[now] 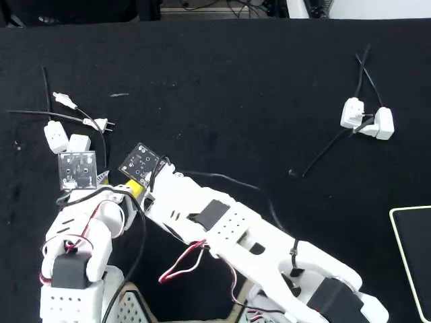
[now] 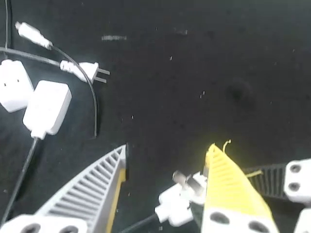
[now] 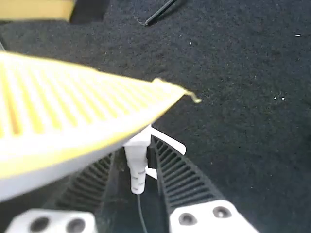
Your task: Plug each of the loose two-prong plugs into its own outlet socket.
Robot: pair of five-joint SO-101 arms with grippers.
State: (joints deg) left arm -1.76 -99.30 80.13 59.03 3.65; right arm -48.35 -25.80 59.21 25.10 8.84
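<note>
**A:** Step in hand?

**B:** Looks like a plug being brought to a socket, near the tabletop's (image 1: 236, 87) left side. The right gripper (image 3: 136, 148) is clamped narrow on a plug (image 3: 137, 167), and the cord runs back toward its wrist. The left gripper (image 2: 167, 148) is spread wide and holds nothing. The plug sits between its fingers, close by the yellow one. Cannot tell if they touch.

**A:** How to do it well?

**B:** My read: the right arm does the inserting and the left clears off, then braces the socket block (image 2: 12, 90). That block lies loose on cloth, so it would likely slide under a push. Turn the prongs (image 2: 179, 175) square to the slots before pressing. Watch that the cord doesn't drag across either arm.

**A:** Surface, room?

**B:** Black cloth tabletop. A flat dark pad (image 1: 417, 242) with a pale rim lies at the right edge. A pair of white blocks (image 1: 367, 121) with cords sits far right, well apart from the arms. At left, a second block (image 2: 46, 107) lies just beside the socket block. Two loose plugs (image 2: 80, 70) (image 2: 31, 33) lie near them, not yet plugged in. Past the far edge there are cables and a pale strip of room.
</note>
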